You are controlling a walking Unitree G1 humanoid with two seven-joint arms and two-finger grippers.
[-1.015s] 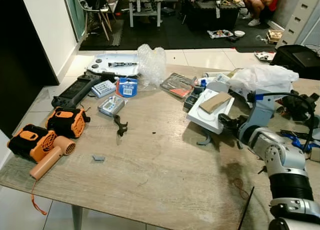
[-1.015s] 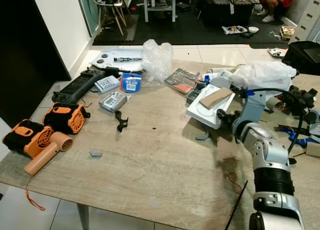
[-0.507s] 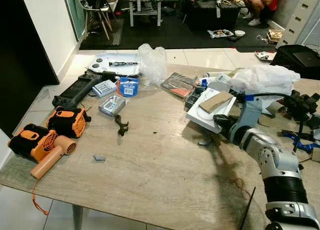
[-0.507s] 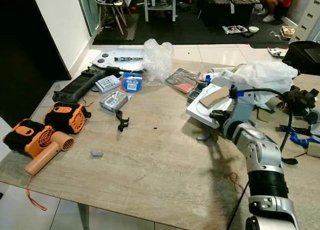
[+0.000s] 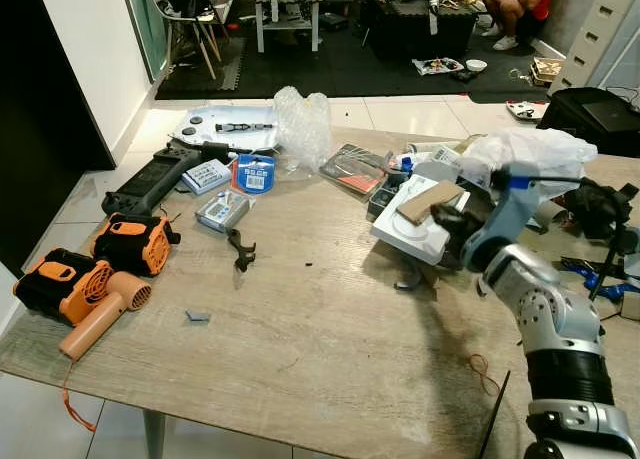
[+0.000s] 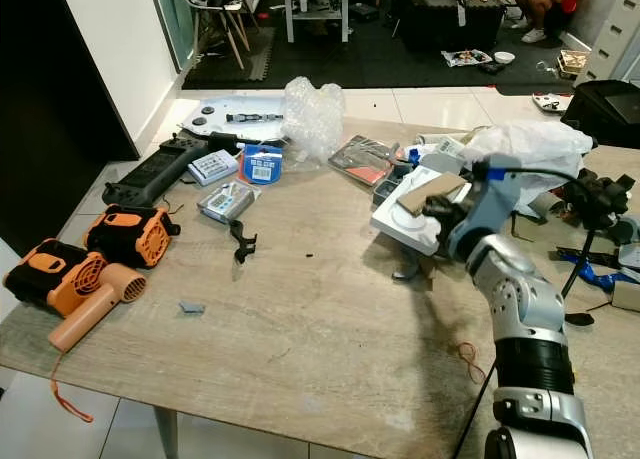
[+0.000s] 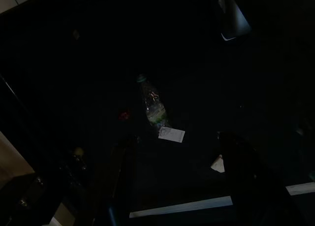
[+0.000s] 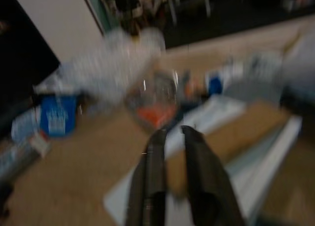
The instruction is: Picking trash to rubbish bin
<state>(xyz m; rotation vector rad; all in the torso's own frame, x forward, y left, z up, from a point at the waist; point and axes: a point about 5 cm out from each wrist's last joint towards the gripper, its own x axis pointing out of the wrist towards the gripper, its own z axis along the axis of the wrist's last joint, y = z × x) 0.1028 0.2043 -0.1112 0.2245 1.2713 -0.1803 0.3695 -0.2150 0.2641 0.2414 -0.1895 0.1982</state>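
Note:
My right gripper [image 5: 442, 218] hovers at the near right edge of a white box [image 5: 405, 231] on the table. A tan cardboard piece [image 5: 428, 202] lies on that box. In the blurred right wrist view its fingers [image 8: 156, 177] look slightly open, with nothing between them, pointing over the cardboard. A crumpled clear plastic bag [image 5: 303, 127] stands at the table's far middle, and a white plastic bag [image 5: 527, 154] lies at the far right. My left gripper [image 7: 177, 136] hangs idle and open in the dark over the floor, where a plastic bottle [image 7: 153, 106] lies.
Two orange blowers [image 5: 132, 243] and a tan hair dryer [image 5: 100, 316] sit at the left edge. A black hook [image 5: 240, 249], a small grey piece [image 5: 197, 316], a blue box [image 5: 256, 174] and a black power strip [image 5: 155, 179] are scattered about. A person [image 5: 515, 4] sits far back.
My right arm has lifted and swung a little towards the white box, bringing the gripper from beside its near edge up to its rim. The objects on the table have not moved.

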